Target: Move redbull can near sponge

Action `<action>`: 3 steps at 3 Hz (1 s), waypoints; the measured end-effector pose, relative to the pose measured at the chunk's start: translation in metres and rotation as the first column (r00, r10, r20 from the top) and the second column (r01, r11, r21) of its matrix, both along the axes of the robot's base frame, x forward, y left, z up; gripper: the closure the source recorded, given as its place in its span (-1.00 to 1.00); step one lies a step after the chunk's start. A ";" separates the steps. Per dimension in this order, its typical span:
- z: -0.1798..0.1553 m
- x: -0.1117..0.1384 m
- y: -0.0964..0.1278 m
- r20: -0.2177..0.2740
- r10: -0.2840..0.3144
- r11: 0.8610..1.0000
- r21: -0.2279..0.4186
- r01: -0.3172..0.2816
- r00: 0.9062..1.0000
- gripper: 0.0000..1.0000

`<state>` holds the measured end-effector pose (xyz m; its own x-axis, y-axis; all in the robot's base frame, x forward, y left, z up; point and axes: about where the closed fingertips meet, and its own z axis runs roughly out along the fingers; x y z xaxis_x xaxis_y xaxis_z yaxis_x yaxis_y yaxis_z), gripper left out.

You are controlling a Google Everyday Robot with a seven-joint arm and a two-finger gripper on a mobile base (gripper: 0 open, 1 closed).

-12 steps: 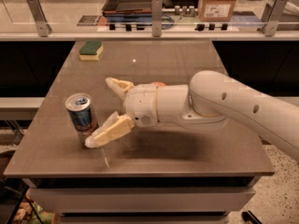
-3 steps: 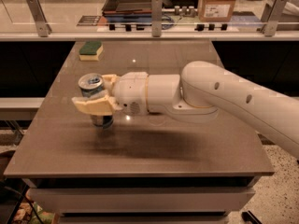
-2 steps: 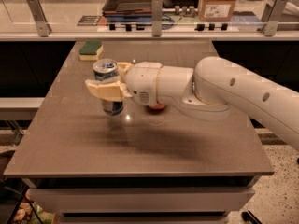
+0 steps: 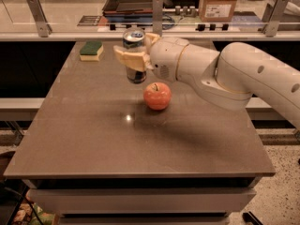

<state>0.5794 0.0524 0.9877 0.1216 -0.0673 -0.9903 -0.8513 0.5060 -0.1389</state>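
none readable | redbull can (image 4: 136,74) in gripper (image 4: 134,53) (blurred); box label (image 4: 215,11) too

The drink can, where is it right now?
In the camera view the can is held in the gripper above the table, left of centre toward the far edge, between the sponge and the apple.

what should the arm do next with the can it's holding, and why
Probably carry the redbull can across toward the sponge before lowering anything. The gripper has its jaws shut on the can, well above the table, and a stretch of tabletop separates can and sponge.
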 end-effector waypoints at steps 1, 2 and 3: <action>0.020 0.066 -0.048 0.090 -0.113 0.994 0.007 0.112 0.990 1.00; 0.020 0.066 -0.047 0.089 -0.111 0.994 0.007 0.111 0.990 1.00; 0.023 0.082 -0.038 0.080 -0.083 0.996 -0.009 0.084 0.993 1.00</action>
<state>0.6616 0.0148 1.0106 0.1935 -0.0923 -0.9767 -0.7922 0.5725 -0.2111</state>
